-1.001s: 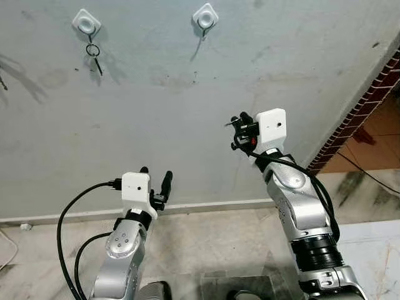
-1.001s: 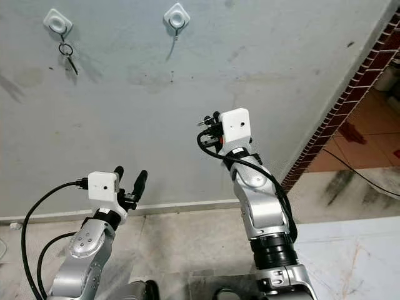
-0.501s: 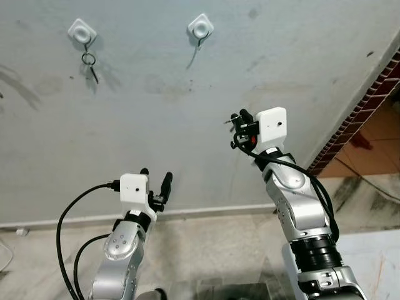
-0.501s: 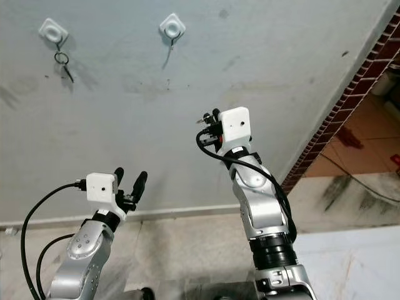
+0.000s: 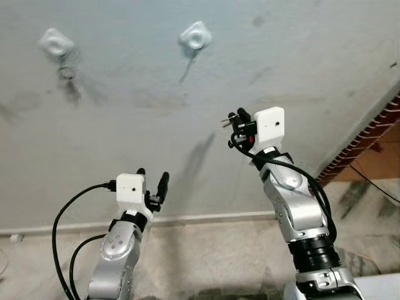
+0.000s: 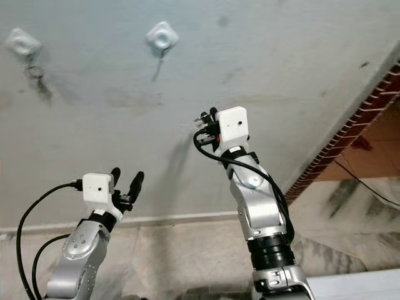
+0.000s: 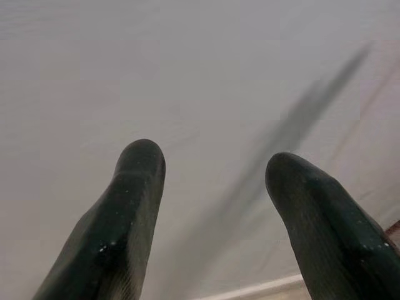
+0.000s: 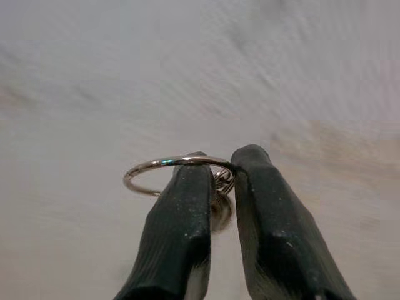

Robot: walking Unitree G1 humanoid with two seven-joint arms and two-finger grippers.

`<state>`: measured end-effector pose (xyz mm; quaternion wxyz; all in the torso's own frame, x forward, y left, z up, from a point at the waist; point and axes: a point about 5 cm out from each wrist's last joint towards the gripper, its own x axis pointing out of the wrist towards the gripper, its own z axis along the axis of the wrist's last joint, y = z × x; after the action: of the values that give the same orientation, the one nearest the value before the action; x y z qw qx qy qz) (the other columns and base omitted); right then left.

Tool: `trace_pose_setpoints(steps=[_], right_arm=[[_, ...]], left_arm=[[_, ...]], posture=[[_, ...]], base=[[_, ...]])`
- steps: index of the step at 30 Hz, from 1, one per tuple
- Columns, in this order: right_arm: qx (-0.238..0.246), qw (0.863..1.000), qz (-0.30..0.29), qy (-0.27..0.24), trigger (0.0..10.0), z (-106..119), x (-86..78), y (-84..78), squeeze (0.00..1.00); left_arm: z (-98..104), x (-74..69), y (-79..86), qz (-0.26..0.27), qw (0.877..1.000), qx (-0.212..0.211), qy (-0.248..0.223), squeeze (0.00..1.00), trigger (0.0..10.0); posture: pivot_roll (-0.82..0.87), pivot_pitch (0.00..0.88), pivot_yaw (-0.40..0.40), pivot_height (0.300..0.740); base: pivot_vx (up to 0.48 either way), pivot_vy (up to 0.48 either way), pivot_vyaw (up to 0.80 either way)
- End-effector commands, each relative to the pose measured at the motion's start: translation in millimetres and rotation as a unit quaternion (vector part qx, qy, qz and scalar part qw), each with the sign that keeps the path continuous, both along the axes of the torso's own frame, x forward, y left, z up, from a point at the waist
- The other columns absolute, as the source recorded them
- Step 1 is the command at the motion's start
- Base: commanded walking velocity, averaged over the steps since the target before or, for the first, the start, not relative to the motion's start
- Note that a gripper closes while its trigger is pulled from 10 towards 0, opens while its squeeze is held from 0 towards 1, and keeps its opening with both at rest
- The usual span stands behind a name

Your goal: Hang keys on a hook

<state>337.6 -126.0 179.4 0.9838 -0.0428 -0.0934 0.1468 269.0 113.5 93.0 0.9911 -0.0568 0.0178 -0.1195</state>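
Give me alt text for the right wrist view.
The right pincer is shut on a silver key ring, which juts out sideways past the black fingertips. Behind it is a blurred pale grey wall.

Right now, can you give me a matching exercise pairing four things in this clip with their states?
Things:
1. left pincer
2. right pincer
3. left wall hook
4. right wall hook

States:
A. bare, nothing hanging on it
B. open, holding nothing
C. already carries a ring
D. shut on a key ring

Pairs: 1-B, 2-D, 3-C, 4-A
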Motion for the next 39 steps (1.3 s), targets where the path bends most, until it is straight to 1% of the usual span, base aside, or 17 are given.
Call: trace_pose_setpoints(steps=[1, 22, 26, 29, 30, 33, 34, 35, 37, 39], right_arm=[[0.005, 1.000, 0.029, -0.010, 10.0, 5, -1.9, 18.7, 0.00], [0.001, 0.999, 0.038, -0.012, 10.0, 3, -4.0, 21.1, 0.00], [0.024, 0.998, 0.051, -0.031, 10.0, 12, -4.0, 24.4, 0.00], [0.025, 0.997, 0.057, -0.038, 10.0, 17, -3.0, 26.4, 0.00], [0.040, 0.996, 0.067, -0.036, 10.0, 21, -2.3, 28.6, 0.00], [0.043, 0.994, 0.101, -0.027, 10.0, 27, 1.2, 37.9, 0.00], [0.034, 0.992, 0.123, -0.013, 10.0, 28, 3.5, 44.8, 0.00], [0.027, 0.991, 0.132, -0.006, 10.0, 27, 4.5, 47.4, 0.00], [0.007, 0.988, 0.155, 0.028, 10.0, 21, 7.3, 55.6, 0.00], [-0.020, 0.981, 0.178, 0.079, 10.0, 10, 10.7, 65.2, 0.00]], left_arm=[[-10, -7.0, 15.8, 0.023, 0.999, 0.013, 0.019, 0.00, 10.0], [-10, -8.3, 16.6, 0.027, 0.999, 0.018, 0.022, 0.00, 10.0], [-16, -8.9, 19.0, 0.030, 0.999, 0.028, 0.031, 0.00, 10.0], [-20, -10.4, 20.5, 0.030, 0.998, 0.032, 0.037, 0.00, 10.0], [-25, -12.8, 22.4, 0.031, 0.998, 0.040, 0.043, 0.00, 10.0], [-33, -18.5, 26.3, 0.033, 0.997, 0.045, 0.056, 0.00, 10.0], [-35, -20.7, 26.7, 0.031, 0.997, 0.047, 0.061, 0.00, 10.0], [-35, -21.4, 26.7, 0.031, 0.996, 0.048, 0.062, 0.00, 10.0], [-36, -22.4, 26.3, 0.030, 0.996, 0.048, 0.065, 0.00, 10.0], [-37, -23.2, 26.0, 0.029, 0.996, 0.049, 0.068, 0.00, 10.0]], posture=[[0.03, 0.152, 0.002, 0.740], [0.04, 0.153, 0.003, 0.740], [0.04, 0.157, 0.004, 0.740], [0.04, 0.157, 0.003, 0.740], [0.04, 0.158, 0.002, 0.740], [0.04, 0.164, 0.000, 0.740], [0.04, 0.166, -0.001, 0.740], [0.04, 0.167, -0.001, 0.740], [0.05, 0.170, -0.002, 0.740], [0.05, 0.173, -0.005, 0.740]], base=[[0.000, 0.000, 0.00], [0.000, 0.000, 0.00], [0.000, 0.000, 0.00], [0.000, 0.000, 0.00], [0.000, 0.000, 0.00], [0.000, 0.000, 0.00], [0.000, 0.000, 0.00], [0.000, 0.000, 0.00], [0.000, 0.000, 0.00], [0.000, 0.000, 0.00]])
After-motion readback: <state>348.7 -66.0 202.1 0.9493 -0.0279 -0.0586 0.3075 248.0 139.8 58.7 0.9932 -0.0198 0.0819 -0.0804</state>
